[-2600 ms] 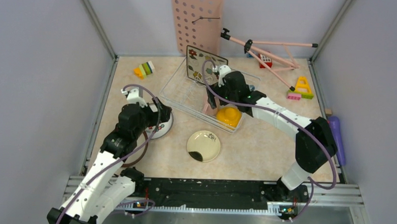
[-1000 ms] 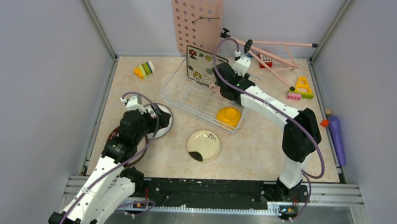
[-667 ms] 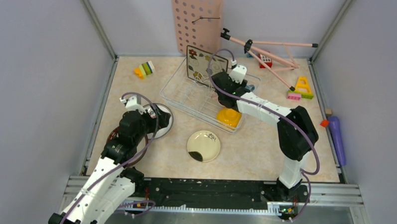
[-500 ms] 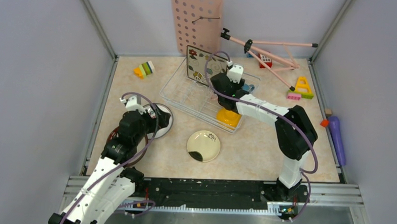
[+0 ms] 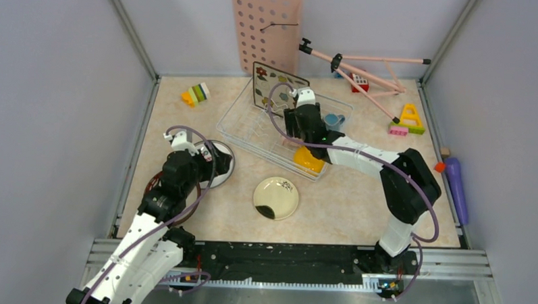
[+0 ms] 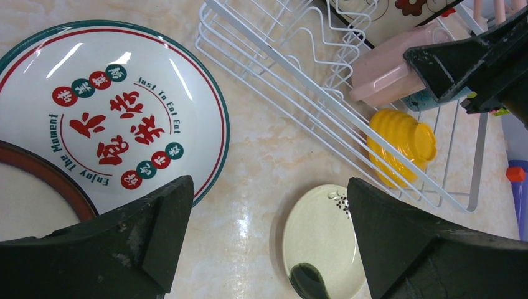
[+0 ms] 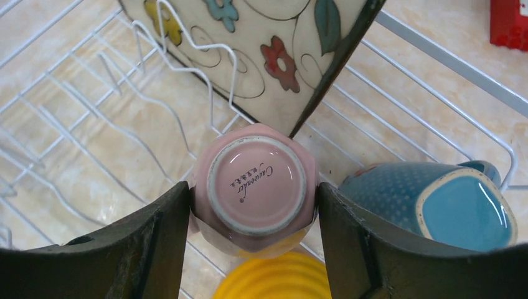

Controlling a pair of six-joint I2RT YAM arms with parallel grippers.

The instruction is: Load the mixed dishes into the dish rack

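My right gripper (image 7: 252, 194) is shut on the pink cup (image 7: 254, 187), which is upside down with its base towards the camera, inside the white wire dish rack (image 7: 81, 106). The square flowered plate (image 7: 268, 43) stands just behind it, the blue cup (image 7: 436, 208) lies to its right, and the orange-yellow bowl (image 7: 280, 280) sits in front. From above, the right gripper (image 5: 298, 124) hangs over the dish rack (image 5: 250, 128). My left gripper (image 6: 268, 205) is open and empty above the table, between a lettered round plate (image 6: 118, 118) and the cream plate with black blotch (image 6: 324, 243).
A dark-red-rimmed plate (image 6: 31, 187) overlaps the lettered plate. The pink pegboard (image 5: 265, 30) leans on the back wall. A pink folding stand (image 5: 364, 67) and toy blocks (image 5: 408, 120) lie at the back right, more blocks (image 5: 195, 94) at the back left, and a purple object (image 5: 454, 189) at the right edge.
My right gripper has closed on the pink cup in the rack. The blue cup now shows. The left arm has stayed put.
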